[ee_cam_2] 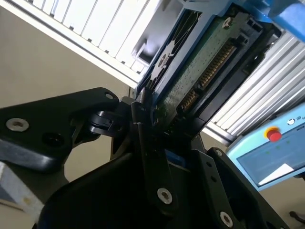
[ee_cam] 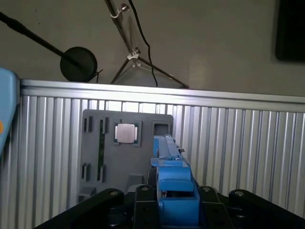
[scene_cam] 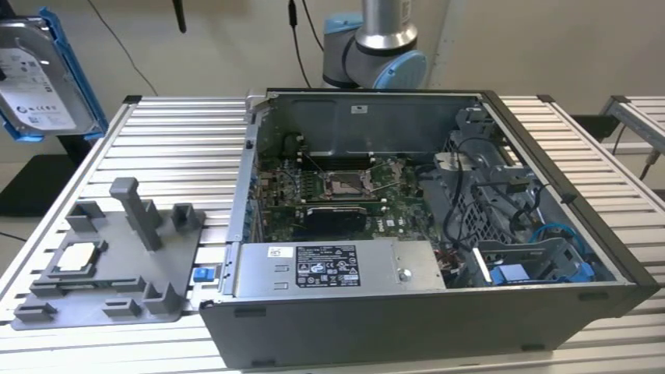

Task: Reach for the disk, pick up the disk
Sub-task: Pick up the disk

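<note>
The disk (scene_cam: 40, 76), a silver-grey drive with a white label and a blue frame, hangs in the air at the exterior view's upper left, above and beyond the table's corner. In the second wrist view its green circuit-board underside (ee_cam_2: 205, 71) with the connector row runs out from between the black fingers (ee_cam_2: 143, 119). In the first wrist view the disk's blue frame edge (ee_cam: 172, 181) stands upright in the gripper (ee_cam: 174, 198). The gripper (ee_cam_2: 164, 117) is shut on the disk's upper end.
An open computer case (scene_cam: 519, 312) fills the middle of the ribbed metal table (scene_cam: 177, 140); a blue bracket (scene_cam: 540, 269) sits in its near right corner. A grey fixture plate (scene_cam: 114, 300) holds a small silver chip (scene_cam: 78, 255), and that chip (ee_cam: 127, 133) lies below the disk. The arm's base (scene_cam: 372, 54) stands behind the case.
</note>
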Robot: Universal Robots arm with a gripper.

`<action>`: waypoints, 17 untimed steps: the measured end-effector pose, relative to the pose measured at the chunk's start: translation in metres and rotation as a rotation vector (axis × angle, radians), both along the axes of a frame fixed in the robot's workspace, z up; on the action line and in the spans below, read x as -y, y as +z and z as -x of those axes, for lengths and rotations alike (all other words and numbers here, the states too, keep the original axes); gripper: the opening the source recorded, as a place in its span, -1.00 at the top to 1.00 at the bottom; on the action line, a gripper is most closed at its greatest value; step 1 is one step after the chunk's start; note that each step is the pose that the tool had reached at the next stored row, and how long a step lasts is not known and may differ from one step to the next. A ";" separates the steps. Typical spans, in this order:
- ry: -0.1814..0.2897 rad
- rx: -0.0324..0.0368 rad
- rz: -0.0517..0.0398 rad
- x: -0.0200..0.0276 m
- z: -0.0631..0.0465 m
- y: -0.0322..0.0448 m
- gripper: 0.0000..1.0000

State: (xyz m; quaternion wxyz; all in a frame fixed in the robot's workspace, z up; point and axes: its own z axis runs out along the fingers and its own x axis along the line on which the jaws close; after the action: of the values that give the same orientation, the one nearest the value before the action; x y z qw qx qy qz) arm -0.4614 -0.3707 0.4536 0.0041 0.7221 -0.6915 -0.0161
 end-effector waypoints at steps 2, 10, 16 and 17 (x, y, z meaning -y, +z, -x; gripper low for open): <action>0.000 -0.0002 -0.0020 0.0000 0.000 0.0072 1.00; 0.000 -0.0004 -0.0052 0.0000 0.000 0.0394 1.00; 0.000 -0.0001 -0.0055 0.0000 0.000 0.0489 1.00; 0.000 -0.0001 -0.0055 0.0000 0.000 0.0489 1.00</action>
State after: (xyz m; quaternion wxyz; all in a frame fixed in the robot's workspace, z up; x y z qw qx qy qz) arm -0.4613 -0.3707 0.5026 0.0022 0.7223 -0.6914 -0.0180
